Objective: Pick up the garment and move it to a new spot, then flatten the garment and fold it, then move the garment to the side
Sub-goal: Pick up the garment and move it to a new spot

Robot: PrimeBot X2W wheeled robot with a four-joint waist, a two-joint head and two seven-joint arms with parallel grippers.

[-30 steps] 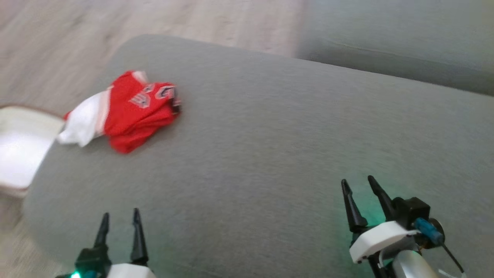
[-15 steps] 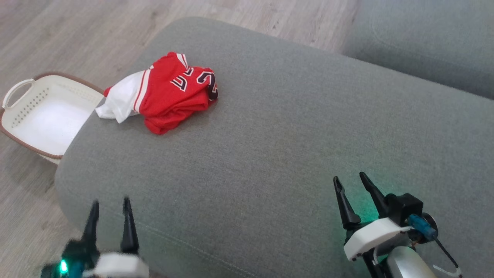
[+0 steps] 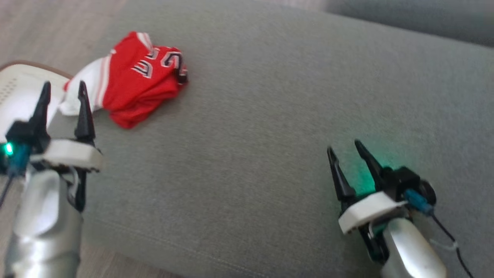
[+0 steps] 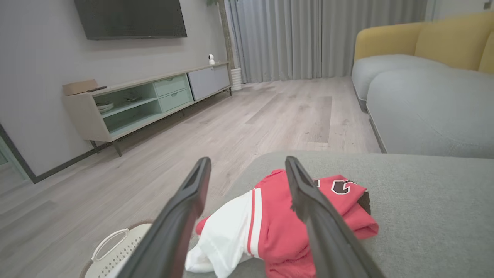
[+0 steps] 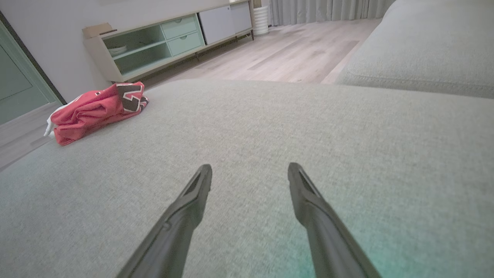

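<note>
both pincers empty, fingers spread wide — left pincer (image 3: 63, 88) raised, right pincer (image 3: 344, 148) low, both pointing forward

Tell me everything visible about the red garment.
The red garment is a crumpled jersey of thin fabric, with a white part edged in stripes and dark, white-outlined numerals. It lies bunched near the far left corner of the grey cushion, white end toward the basket. Nothing grips it.
</note>
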